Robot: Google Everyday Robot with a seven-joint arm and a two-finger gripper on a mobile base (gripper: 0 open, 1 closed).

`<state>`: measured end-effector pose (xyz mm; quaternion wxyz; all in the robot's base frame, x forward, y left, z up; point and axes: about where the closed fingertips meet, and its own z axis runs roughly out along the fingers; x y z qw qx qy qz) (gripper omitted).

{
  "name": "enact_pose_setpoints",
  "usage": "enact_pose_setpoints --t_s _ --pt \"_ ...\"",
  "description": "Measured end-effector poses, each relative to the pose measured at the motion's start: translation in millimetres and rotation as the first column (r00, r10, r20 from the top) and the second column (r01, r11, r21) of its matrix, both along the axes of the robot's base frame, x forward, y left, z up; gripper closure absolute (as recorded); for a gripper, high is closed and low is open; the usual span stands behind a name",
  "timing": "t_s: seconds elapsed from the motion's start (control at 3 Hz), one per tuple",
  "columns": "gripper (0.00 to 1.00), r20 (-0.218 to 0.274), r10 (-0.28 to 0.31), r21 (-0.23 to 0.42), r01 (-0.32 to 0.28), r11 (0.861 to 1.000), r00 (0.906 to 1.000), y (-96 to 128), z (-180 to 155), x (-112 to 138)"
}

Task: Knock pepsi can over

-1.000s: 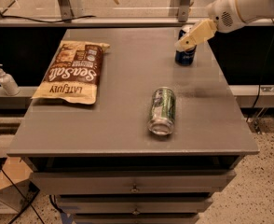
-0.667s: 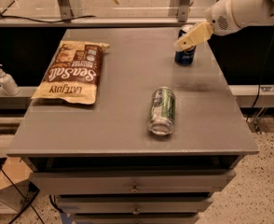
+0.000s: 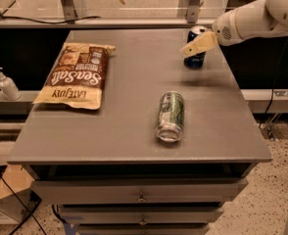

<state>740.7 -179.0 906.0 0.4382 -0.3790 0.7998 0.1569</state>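
The pepsi can (image 3: 195,60), dark blue with a silver top, stands upright at the far right of the grey table (image 3: 129,116). My gripper (image 3: 190,49) reaches in from the right on a white arm and sits right in front of the can's upper half, its cream fingers (image 3: 199,43) pointing left and covering part of the can. Whether it touches the can cannot be told.
A green and silver can (image 3: 170,115) lies on its side near the table's middle front. A brown Sea Salt chip bag (image 3: 77,75) lies flat at the left. A soap dispenser (image 3: 6,83) stands on a ledge left of the table. Drawers run below the front edge.
The gripper has crept slightly down and left across the pepsi can. The can still stands upright; nothing else moved.
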Motion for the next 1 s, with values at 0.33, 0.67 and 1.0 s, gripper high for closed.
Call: enact_pose_setpoints --t_s 0.33,0.67,1.0 --pt "0.00 -0.005 0.001 0.014 -0.001 1.000 1.0000 2.4 -20.1 14.2" --pt "0.16 -0.018 0.003 0.018 -0.002 1.000 0.9998 6.8 -37.0 24.3" --pt "0.40 -0.012 0.013 0.007 -0.013 1.000 0.9998 10.8 -38.7 26.3"
